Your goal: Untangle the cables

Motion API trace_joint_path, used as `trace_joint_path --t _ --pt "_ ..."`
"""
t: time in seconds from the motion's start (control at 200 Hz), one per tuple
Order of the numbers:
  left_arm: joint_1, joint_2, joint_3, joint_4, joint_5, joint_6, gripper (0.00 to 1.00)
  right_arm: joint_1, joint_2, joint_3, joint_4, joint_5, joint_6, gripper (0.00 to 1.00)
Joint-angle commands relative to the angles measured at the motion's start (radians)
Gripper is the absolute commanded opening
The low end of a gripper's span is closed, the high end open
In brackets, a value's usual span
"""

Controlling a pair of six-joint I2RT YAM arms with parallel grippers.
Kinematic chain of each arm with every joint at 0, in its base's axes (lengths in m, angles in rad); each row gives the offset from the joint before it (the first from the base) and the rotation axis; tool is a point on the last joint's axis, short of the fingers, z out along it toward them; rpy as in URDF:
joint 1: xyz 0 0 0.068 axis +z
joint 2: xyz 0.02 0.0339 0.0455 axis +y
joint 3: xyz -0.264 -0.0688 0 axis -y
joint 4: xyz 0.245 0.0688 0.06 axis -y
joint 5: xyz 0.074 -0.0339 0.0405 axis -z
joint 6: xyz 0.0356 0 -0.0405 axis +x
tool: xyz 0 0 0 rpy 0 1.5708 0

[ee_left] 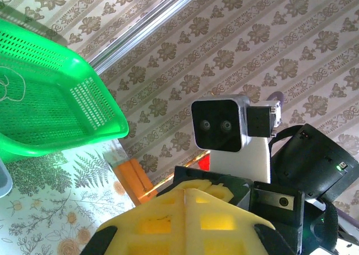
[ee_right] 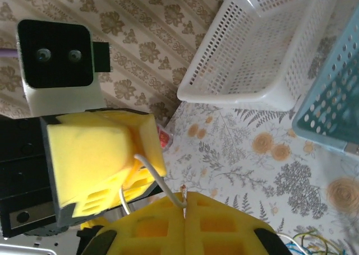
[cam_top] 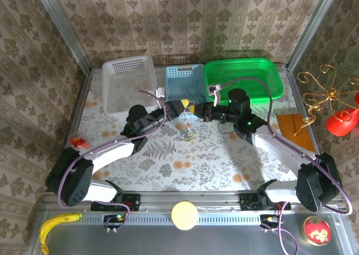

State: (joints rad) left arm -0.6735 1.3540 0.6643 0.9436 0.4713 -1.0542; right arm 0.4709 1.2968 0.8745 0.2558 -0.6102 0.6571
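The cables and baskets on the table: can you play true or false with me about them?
1. The green basket stands to the right of the blue basket. True.
2. The white basket stands between the other two. False: the blue basket is in the middle, and the white one is on the left.
3. The left fingers and the right fingers are wide open. False: both pairs are shut, pinching a pale cable that runs from one pair to the other.
4. A small tangle of cables lies on the table, in front of the blue basket. True.
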Motion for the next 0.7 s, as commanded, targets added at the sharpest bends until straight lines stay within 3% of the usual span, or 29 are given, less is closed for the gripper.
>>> trace_joint_path --t 0.0,0.14,0.2,0.285,0.315,0.525,0.695 --pt "0.002 0.007 0.015 0.027 0.002 -0.006 0.03 -0.003 -0.004 0.042 0.027 -0.018 -0.009 0.00" --pt "0.038 -0.019 -0.007 0.031 -0.003 0.003 0.55 -0.003 -0.028 0.060 -0.018 0.011 -0.020 0.00" --pt "0.062 -0.049 -0.021 -0.002 -0.005 0.029 0.72 -0.003 -0.034 0.070 -0.041 0.024 -0.022 0.00" --pt "0.087 -0.104 -0.044 -0.087 -0.014 0.095 0.88 -0.003 -0.042 0.087 -0.064 0.032 -0.025 0.00" --pt "0.094 -0.128 -0.056 -0.117 -0.021 0.125 0.99 -0.003 -0.044 0.093 -0.073 0.037 -0.024 0.00" --pt "0.105 -0.260 -0.132 -0.367 -0.077 0.346 1.00 -0.003 -0.054 0.124 -0.116 0.061 -0.019 0.00" --pt "0.037 -0.293 -0.157 -0.588 -0.171 0.593 1.00 -0.003 -0.051 0.147 -0.142 0.067 -0.016 0.00"
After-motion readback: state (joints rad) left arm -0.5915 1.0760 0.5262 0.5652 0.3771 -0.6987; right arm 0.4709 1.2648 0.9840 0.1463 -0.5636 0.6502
